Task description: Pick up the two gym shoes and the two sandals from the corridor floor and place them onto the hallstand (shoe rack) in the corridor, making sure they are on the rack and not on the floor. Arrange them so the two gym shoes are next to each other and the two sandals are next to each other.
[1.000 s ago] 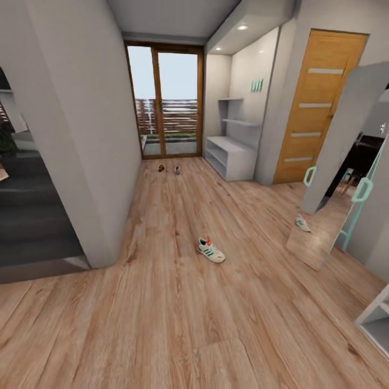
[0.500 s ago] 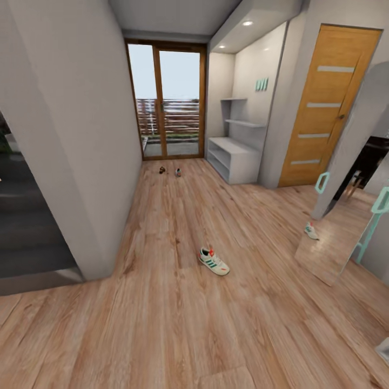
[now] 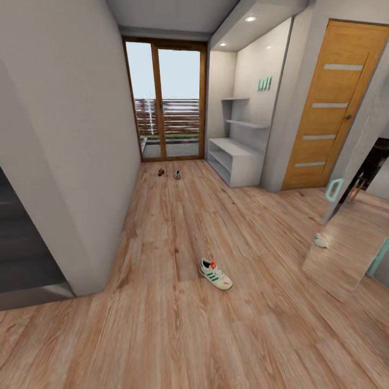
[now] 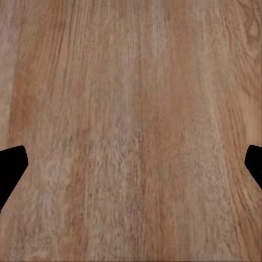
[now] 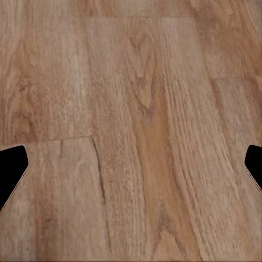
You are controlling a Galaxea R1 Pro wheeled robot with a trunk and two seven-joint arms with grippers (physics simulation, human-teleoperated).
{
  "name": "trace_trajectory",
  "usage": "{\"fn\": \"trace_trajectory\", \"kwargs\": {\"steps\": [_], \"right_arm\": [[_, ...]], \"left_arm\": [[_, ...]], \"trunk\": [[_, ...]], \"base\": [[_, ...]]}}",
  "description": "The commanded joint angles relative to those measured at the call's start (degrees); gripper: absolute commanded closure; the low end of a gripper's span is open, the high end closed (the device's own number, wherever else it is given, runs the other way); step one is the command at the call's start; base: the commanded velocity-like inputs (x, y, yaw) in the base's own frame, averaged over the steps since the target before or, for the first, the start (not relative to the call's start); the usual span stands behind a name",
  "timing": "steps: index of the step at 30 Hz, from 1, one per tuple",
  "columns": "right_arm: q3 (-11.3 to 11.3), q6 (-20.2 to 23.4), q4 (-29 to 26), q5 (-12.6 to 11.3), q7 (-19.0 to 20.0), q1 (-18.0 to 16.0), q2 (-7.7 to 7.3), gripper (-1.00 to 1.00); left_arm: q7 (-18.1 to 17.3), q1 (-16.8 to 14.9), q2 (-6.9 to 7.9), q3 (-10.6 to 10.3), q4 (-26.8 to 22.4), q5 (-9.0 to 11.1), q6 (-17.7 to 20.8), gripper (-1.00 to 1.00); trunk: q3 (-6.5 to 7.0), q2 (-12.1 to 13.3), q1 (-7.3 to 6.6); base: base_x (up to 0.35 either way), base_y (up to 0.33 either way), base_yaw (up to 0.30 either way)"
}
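One gym shoe (image 3: 216,274), cream-white with green stripes and a red-orange tongue, lies alone on the corridor floor (image 3: 178,335) in the middle of the head view. Far down the corridor, near the glass door, lie two small things: one brown (image 3: 161,172), one paler (image 3: 177,174), both too small to name. The hallstand is the pale-grey bench near the glass door. In the wrist views my left gripper (image 4: 131,169) and right gripper (image 5: 131,169) hang over bare planks, each open with dark fingertips (image 4: 11,169) (image 5: 12,169) far apart and nothing between them.
The pale-grey bench (image 3: 233,160) with teal marks (image 3: 263,83) on its back wall stands at the back, just right of centre. A leaning mirror (image 3: 351,254) at the right reflects the shoe. A grey wall corner (image 3: 81,216) juts in at the left; a wooden door (image 3: 329,108) is behind the mirror.
The whole picture has shifted: the camera has moved forward and turned. A white shelf corner at the lower right has left the view. The gym shoe has not moved on the floor.
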Motion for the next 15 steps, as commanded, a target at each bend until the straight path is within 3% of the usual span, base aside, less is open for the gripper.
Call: {"fn": "trace_trajectory", "kwargs": {"steps": [1,8,15], "right_arm": [[0.04,-0.11,0.02,0.49,-0.34,-0.03,0.00,-1.00],[-0.06,-0.11,-0.04,0.41,-0.47,-0.03,0.00,-1.00],[-0.13,-0.11,-0.05,0.38,-0.56,-0.03,0.00,-1.00]], "left_arm": [[0.06,-0.04,0.00,-0.05,0.04,0.25,-0.18,-1.00],[0.06,-0.05,0.05,-0.05,0.04,0.25,-0.18,-1.00],[0.06,-0.03,0.07,-0.05,0.04,0.25,-0.18,-1.00]], "trunk": [[-0.05,-0.02,0.03],[-0.05,-0.02,0.03],[-0.05,-0.02,0.03]], "base": [[0.333,0.000,0.000],[0.333,0.000,0.009],[0.333,0.000,0.179]]}}
